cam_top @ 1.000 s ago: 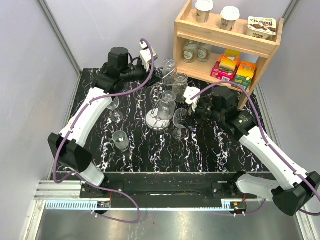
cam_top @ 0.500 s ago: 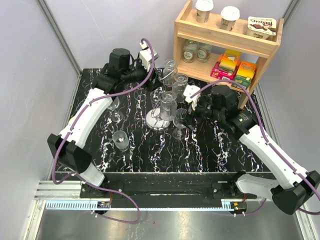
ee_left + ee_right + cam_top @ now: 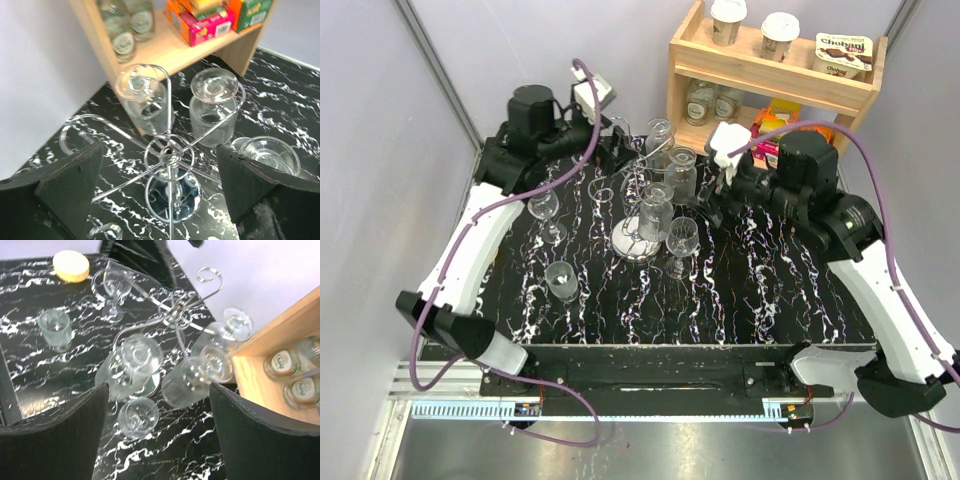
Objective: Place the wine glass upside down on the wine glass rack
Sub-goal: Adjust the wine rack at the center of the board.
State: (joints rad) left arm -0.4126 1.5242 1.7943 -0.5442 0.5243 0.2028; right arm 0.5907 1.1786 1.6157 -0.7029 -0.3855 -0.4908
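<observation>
On the marbled table (image 3: 770, 300) a thin, light, breakable glass (image 3: 683, 236) is seen upright, seemingly best pinched at its half-hidden stem; left gripper (image 3: 159, 165) and right gripper (image 3: 157, 390) are held wide, empty.

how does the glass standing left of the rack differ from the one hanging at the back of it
The standing glass is upright, foot on the table; the hanging glass is upside down, foot caught in an arm of the rack. The standing glass has a plain bowl; the hanging glass has a ribbed one. Both are clear glass.
</observation>
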